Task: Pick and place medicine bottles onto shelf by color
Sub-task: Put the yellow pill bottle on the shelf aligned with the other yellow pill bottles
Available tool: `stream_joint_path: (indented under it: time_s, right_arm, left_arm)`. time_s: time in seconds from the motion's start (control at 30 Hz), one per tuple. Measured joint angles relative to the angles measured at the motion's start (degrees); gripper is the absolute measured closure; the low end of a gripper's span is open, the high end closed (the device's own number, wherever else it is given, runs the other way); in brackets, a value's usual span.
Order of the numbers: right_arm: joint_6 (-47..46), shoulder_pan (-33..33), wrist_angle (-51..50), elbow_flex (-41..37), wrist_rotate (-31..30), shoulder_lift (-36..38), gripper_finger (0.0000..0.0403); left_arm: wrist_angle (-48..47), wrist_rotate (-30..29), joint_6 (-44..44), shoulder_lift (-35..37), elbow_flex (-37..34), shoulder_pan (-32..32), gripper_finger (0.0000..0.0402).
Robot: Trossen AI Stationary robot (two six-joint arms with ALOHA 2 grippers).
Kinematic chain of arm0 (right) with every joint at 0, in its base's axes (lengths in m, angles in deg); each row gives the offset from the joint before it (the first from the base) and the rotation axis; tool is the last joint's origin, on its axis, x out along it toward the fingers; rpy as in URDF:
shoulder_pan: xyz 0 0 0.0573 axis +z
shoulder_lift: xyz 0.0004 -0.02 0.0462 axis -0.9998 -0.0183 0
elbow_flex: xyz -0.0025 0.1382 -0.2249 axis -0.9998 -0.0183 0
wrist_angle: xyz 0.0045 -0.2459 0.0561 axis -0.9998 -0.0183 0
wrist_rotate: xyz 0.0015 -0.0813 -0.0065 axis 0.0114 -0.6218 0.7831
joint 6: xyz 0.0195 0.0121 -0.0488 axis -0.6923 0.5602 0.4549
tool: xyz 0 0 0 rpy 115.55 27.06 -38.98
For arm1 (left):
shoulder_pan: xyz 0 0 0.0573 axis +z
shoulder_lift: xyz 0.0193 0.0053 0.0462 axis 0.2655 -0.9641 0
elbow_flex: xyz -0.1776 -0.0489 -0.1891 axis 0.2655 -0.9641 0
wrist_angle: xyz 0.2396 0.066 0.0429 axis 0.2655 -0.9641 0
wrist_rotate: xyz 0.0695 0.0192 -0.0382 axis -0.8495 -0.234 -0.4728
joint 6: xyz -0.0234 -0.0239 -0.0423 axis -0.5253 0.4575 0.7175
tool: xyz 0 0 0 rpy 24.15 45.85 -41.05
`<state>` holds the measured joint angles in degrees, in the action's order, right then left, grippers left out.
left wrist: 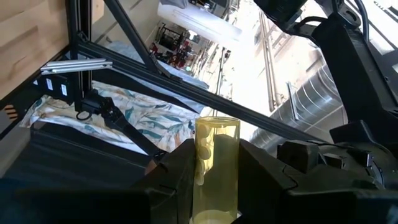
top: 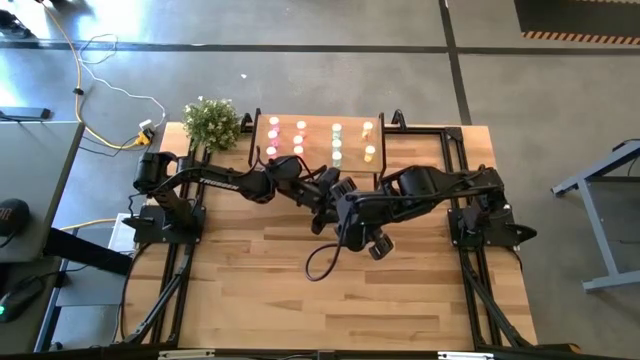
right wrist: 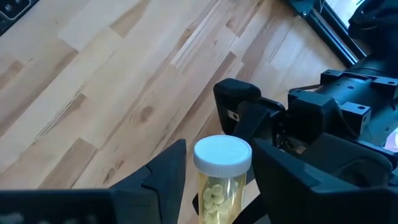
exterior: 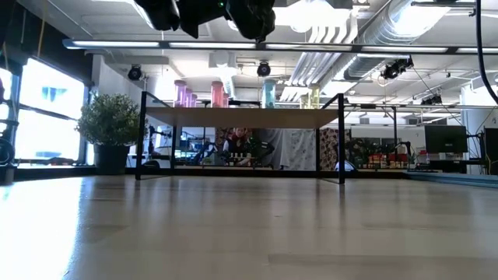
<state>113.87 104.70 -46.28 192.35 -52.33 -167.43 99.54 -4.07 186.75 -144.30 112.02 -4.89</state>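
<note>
the left gripper [left wrist: 214, 177] is clenched on a yellow medicine bottle [left wrist: 216, 168], held in the air in front of the shelf [top: 318, 140]. the right gripper [right wrist: 217, 171] straddles the same bottle at its white cap [right wrist: 222, 154]; whether its fingers press it cannot be told. the other bottles [top: 300, 138] stand on the shelf in colour groups.

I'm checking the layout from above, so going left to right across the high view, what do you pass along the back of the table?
Potted plant → pink bottles → red-orange bottles → green bottles → yellow bottles, all the bottles standing on the shelf.
</note>
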Motion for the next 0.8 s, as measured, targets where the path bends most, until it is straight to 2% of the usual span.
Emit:
stream_joint_path:
  time_s: [0.43, 0.8]
  right_arm:
    - [0.29, 0.00, -0.65, 0.00, -0.07, 0.02, 0.0287]
    - [-0.12, 0.00, -0.82, 0.00, -0.06, 0.02, 0.0294]
  left_arm:
    - [-0.03, -0.02, -0.43, 0.00, 0.00, 0.03, 0.0300]
    - [0.02, -0.01, -3.43, 0.00, 0.00, 0.03, 0.0300]
